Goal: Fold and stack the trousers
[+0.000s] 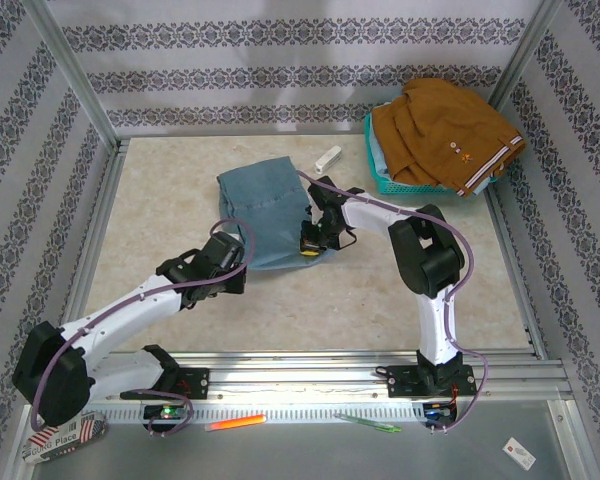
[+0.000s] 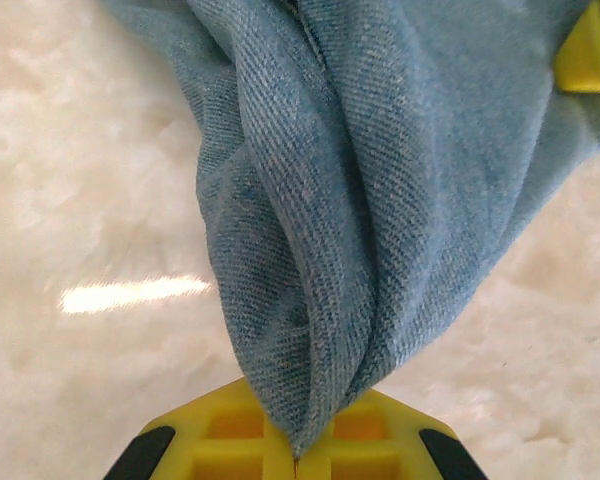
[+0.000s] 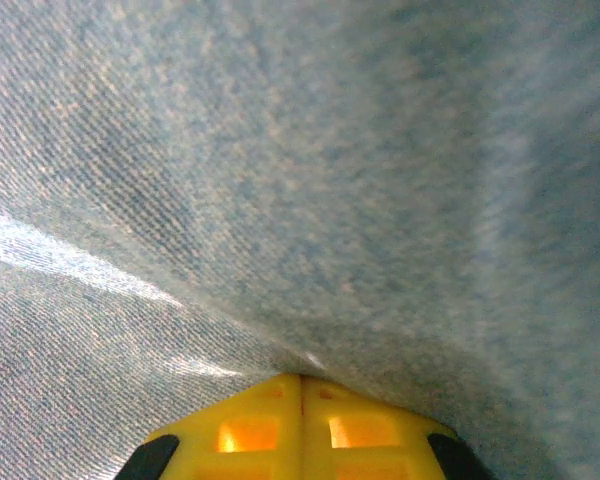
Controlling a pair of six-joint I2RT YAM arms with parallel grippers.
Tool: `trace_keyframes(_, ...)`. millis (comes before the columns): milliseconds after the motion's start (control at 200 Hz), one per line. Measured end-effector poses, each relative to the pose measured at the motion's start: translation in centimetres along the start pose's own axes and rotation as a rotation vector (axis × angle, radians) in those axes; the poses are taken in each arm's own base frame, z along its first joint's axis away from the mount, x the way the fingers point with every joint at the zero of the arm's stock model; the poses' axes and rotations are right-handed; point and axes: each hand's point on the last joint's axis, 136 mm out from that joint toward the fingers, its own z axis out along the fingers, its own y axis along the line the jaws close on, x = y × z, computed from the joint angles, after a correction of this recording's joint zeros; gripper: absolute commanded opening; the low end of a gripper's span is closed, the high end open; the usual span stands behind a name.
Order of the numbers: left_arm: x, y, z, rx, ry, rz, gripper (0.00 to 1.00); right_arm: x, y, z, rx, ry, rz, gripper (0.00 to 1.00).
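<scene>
- The trousers (image 1: 263,208) lie as a folded denim bundle just past the centre of the table (image 1: 160,200), toward 12 o'clock from the arm bases.
- The left gripper (image 1: 242,260) is clamped tight on the bundle's 7 o'clock corner, with a ridge of cloth pinched between its fingers.
- The right gripper (image 1: 309,247) is pinched closed on the 5 o'clock corner.
- From both grips the cloth runs toward 12 o'clock, along its long axis. The arms are about equally near, so the coming fold probably carries this near edge away.
</scene>
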Motion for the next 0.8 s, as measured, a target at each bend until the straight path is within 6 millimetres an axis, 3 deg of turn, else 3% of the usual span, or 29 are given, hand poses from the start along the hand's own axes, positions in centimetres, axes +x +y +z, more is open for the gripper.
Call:
trace_keyframes(45, 0.3, 0.3, -0.4, -0.010, 0.014, -0.001, 0.08, 0.1, 0.1, 0.0, -0.006, 0.004, -0.003, 0.04)
trace_keyframes(165, 0.9, 1.3, -2.3, -0.046, 0.046, -0.007, 0.52, -0.4, -0.5, -0.1, 0.012, -0.012, -0.004, 0.05)
trace_keyframes(350, 0.0, 1.0, -6.1, -0.022, 0.053, -0.017, 0.60, -1.7, -1.7, -0.8, 0.044, -0.053, 0.014, 0.05)
trace_keyframes(445, -0.7, 0.0, -7.2, 0.026, 0.043, -0.023, 0.54, -1.8, -1.7, -0.8, 0.051, -0.057, 0.013, 0.06)
trace_keyframes(540, -1.3, -1.3, -6.4, 0.049, 0.081, -0.032, 0.42, -1.8, -1.7, -0.9, 0.053, -0.060, 0.013, 0.08)
trace_keyframes(609, -2.7, -2.8, -4.6, 0.070, 0.097, -0.044, 0.27, -1.7, -1.6, -1.0, 0.059, -0.064, 0.010, 0.10)
trace_keyframes(749, -5.7, -6.0, 1.3, 0.094, 0.116, -0.054, 0.00, -0.5, -2.1, -2.4, 0.083, -0.089, 0.022, 0.15)
trace_keyframes(799, -6.9, -7.0, 3.2, 0.106, 0.112, -0.047, 0.00, 0.1, -2.3, -3.5, 0.088, -0.108, 0.029, 0.16)
